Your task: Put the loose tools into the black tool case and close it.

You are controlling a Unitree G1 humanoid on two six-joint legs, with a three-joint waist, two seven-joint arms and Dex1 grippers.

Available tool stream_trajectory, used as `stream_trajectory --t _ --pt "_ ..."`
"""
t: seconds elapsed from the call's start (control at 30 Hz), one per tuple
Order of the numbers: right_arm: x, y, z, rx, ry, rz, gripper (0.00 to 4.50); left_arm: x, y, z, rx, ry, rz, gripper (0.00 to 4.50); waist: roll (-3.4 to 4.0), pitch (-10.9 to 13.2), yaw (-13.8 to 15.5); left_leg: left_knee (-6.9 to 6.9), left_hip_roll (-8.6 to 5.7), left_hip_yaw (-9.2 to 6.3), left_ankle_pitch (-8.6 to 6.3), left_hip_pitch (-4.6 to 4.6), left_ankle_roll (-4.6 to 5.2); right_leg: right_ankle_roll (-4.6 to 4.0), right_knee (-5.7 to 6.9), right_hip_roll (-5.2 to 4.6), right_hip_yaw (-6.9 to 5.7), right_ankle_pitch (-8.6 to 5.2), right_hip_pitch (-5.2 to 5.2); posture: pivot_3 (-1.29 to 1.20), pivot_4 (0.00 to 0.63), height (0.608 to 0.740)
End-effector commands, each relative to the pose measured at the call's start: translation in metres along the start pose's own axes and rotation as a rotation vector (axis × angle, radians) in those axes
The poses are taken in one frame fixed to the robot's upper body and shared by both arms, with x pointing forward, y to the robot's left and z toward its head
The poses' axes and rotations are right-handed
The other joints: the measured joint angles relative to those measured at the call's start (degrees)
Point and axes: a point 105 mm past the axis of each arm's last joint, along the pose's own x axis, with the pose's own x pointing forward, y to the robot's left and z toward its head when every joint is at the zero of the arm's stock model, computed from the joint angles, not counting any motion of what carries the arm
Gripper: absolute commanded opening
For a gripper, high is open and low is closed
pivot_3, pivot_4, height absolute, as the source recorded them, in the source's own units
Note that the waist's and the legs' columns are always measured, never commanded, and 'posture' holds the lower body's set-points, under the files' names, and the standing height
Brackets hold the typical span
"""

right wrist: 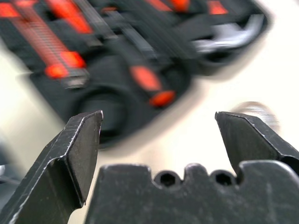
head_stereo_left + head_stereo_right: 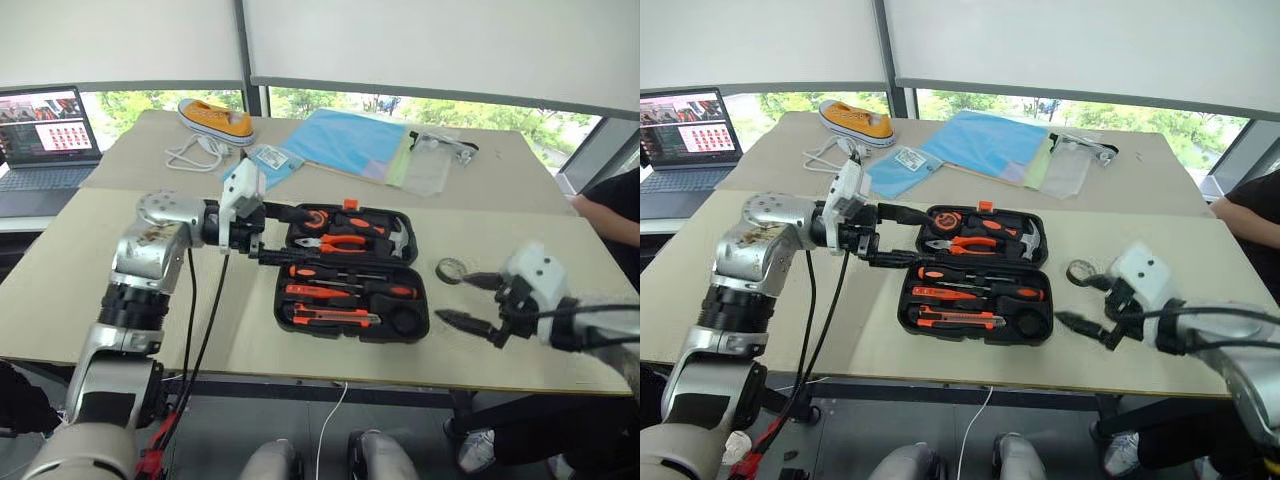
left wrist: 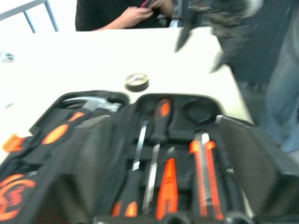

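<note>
Black moulded-plastic tool case (image 2: 352,272) lies open mid-tabletop (image 2: 80,270), screwdrivers and knife seated; the small tape roll (image 2: 451,270) sits just right of it. Light, stiff, probably slick: pinch across its ring. Right claw (image 2: 467,302) gapes nearby, empty; left claw (image 2: 283,234) released. Recess detail blurs.

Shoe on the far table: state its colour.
The shoe is orange-yellow with a white sole, clearest in the left eye view.
</note>
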Motion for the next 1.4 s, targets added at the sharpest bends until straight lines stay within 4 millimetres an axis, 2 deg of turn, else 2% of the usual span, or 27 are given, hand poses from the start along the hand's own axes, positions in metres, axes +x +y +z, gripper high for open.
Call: stream_trajectory --t 0.03,0.13,0.23,0.3,0.33,0.53,0.7,0.83,0.93,1.03,1.1,1.2,1.4 --pt "0.017 -0.027 -0.015 -0.024 0.103 -0.011 4.50 0.002 -0.011 0.009 0.049 -0.005 -0.009 4.44 0.02 0.0 -0.1 -0.03 0.00 -0.01 0.03 -0.03 -0.05 0.00 -0.01 -0.01 0.00 0.00 0.01 0.00 0.150 0.718" --pt "0.043 -0.033 -0.029 -0.062 0.186 0.028 4.50 0.004 -0.018 0.002 0.072 0.030 -0.009 4.44 0.04 0.0 -0.2 -0.09 0.06 -0.03 0.08 0.01 -0.14 -0.08 0.03 0.06 -0.02 -0.02 -0.02 0.00 0.150 0.718" --pt "0.056 -0.041 -0.037 -0.091 0.230 0.028 4.50 0.004 -0.022 0.000 0.088 0.039 0.002 4.44 0.12 0.1 -0.3 -0.15 0.06 0.00 0.10 0.01 -0.18 -0.13 0.05 0.08 -0.01 -0.03 -0.05 0.00 0.150 0.718" --pt "0.064 -0.043 -0.038 -0.099 0.228 0.035 3.93 0.002 -0.022 -0.002 0.086 0.045 0.020 4.50 0.27 0.2 -0.2 -0.15 0.04 0.00 0.11 -0.03 -0.20 -0.13 0.07 0.06 -0.03 -0.03 -0.09 0.00 0.150 0.718" --pt "0.068 -0.043 -0.037 -0.104 0.222 0.044 3.79 0.001 -0.023 -0.003 0.084 0.048 0.028 4.50 0.28 0.2 -0.3 -0.16 0.04 0.00 0.11 -0.04 -0.20 -0.13 0.07 0.05 -0.04 -0.03 -0.09 0.00 0.150 0.718" --pt "0.082 -0.038 -0.034 -0.123 0.210 0.085 1.67 -0.002 -0.023 -0.009 0.076 0.066 0.050 4.50 0.33 0.2 -0.5 -0.18 0.05 -0.02 0.15 -0.02 -0.31 -0.12 0.07 0.00 -0.12 -0.03 -0.06 0.00 0.150 0.718" --pt "0.081 -0.044 -0.032 -0.124 0.195 0.069 0.06 -0.001 -0.026 -0.010 0.077 0.077 0.030 4.50 0.33 0.2 -0.8 -0.16 0.03 -0.02 0.20 0.04 -0.42 -0.13 0.08 -0.01 -0.12 -0.02 0.00 0.00 0.150 0.718" --pt "0.070 -0.037 -0.012 -0.125 0.116 0.119 0.06 -0.003 -0.032 -0.017 0.069 0.116 -0.016 4.50 0.42 0.2 -0.9 -0.17 0.03 -0.02 0.23 0.05 -0.47 -0.14 0.12 -0.03 -0.12 -0.02 -0.01 0.00 0.150 0.718" --pt "0.057 0.003 0.026 -0.100 -0.046 0.307 0.06 -0.006 -0.039 -0.026 0.073 0.161 -0.072 4.50 0.66 0.4 -1.0 -0.22 0.04 -0.03 0.23 0.03 -0.47 -0.15 0.12 -0.04 -0.13 -0.01 -0.05 0.00 0.150 0.718" --pt "0.045 0.055 0.043 -0.116 -0.099 0.467 0.06 -0.006 -0.043 -0.032 0.094 0.188 -0.098 4.50 0.70 0.4 -1.2 -0.26 0.12 -0.03 0.23 0.03 -0.48 -0.22 0.13 -0.02 -0.20 -0.05 -0.09 0.00 0.150 0.718" --pt "0.042 0.085 0.044 -0.132 -0.097 0.528 0.06 -0.004 -0.043 -0.033 0.099 0.185 -0.099 4.50 0.71 0.4 -1.0 -0.28 0.15 -0.07 0.22 0.03 -0.51 -0.24 0.14 -0.02 -0.25 -0.06 -0.09 0.00 0.150 0.718" --pt "0.046 0.103 0.037 -0.157 -0.063 0.525 0.06 -0.002 -0.041 -0.032 0.103 0.181 -0.100 4.50 0.71 0.4 -0.7 -0.22 0.11 -0.08 0.14 0.03 -0.64 -0.25 0.16 -0.07 -0.23 -0.05 -0.08 0.00 0.150 0.718" --pt "0.048 0.102 0.004 -0.213 0.084 0.479 0.06 -0.001 -0.037 -0.031 0.119 0.180 -0.096 4.50 0.70 0.4 0.4 -0.11 -0.07 -0.06 0.13 -0.02 -0.65 -0.18 0.16 -0.27 -0.23 -0.03 -0.06 0.00 0.150 0.718"
